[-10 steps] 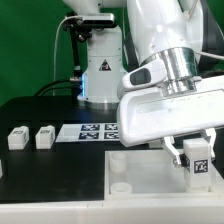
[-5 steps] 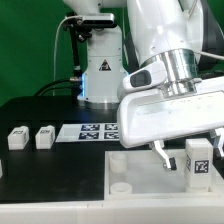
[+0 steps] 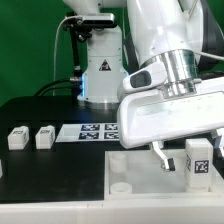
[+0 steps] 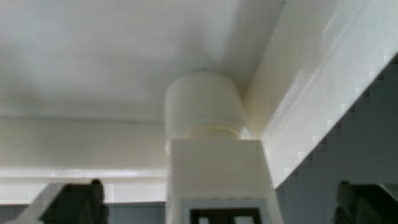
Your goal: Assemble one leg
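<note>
A white leg (image 3: 197, 158) with a black-and-white tag stands upright on the large white panel (image 3: 130, 165), at the exterior view's right. My gripper (image 3: 188, 160) is open around it, and one finger (image 3: 160, 154) stands clear of the leg's side. In the wrist view the leg (image 4: 217, 140) rises between the two dark fingertips (image 4: 79, 202), with a gap on each side. Its rounded end meets the white panel (image 4: 107, 70). Two more legs (image 3: 17, 138) (image 3: 44, 137) lie on the black table at the exterior view's left.
The marker board (image 3: 88, 130) lies on the table behind the panel. A round corner socket (image 3: 120, 187) shows near the panel's front. The arm's white body (image 3: 165, 110) hangs over the panel's right half. A robot base (image 3: 98, 70) stands at the back.
The fingers have spread apart since a second ago. The finger near the leg moved toward the exterior view's left and let go of the leg. The leg stays upright.
</note>
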You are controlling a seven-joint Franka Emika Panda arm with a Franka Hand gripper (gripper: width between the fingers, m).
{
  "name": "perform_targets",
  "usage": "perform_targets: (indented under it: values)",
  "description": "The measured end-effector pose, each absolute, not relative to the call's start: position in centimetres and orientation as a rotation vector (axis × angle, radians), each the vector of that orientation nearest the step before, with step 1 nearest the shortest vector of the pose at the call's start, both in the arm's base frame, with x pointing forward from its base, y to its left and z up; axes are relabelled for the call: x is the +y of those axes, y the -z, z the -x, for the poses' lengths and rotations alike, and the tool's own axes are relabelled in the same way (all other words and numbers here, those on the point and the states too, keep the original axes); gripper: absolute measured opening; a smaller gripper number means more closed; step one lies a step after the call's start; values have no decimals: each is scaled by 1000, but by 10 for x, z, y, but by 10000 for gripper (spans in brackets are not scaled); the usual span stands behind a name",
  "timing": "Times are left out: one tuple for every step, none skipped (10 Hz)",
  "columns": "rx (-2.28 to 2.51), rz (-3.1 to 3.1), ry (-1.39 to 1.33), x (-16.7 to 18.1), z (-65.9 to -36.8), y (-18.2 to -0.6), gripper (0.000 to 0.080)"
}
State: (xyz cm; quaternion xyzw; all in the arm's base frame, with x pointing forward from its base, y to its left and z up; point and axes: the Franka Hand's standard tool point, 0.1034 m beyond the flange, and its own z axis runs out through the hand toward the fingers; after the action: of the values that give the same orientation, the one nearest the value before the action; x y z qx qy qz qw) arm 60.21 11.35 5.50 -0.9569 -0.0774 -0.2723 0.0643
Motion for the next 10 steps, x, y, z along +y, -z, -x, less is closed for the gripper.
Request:
perform_targets:
  values:
    - [-234, 2890, 820, 114, -602, -55, 649]
    - [-243, 2895, 798, 114, -604, -64, 649]
    - [-251, 2900, 791, 112, -608, -79, 649]
    - [-262, 2912, 725, 113, -610, -86, 649]
    - [-276, 2922, 644, 117, -617, -95, 649]
    - [-278, 2925, 607, 118, -622, -98, 649]
    - [-287, 2939, 431, 121, -623, -96, 649]
    - [-287, 2942, 319, 123, -630, -97, 649]
    - [-290, 2941, 143, 125, -628, -93, 649]
    - [-296, 2930, 18, 127, -628, -92, 649]
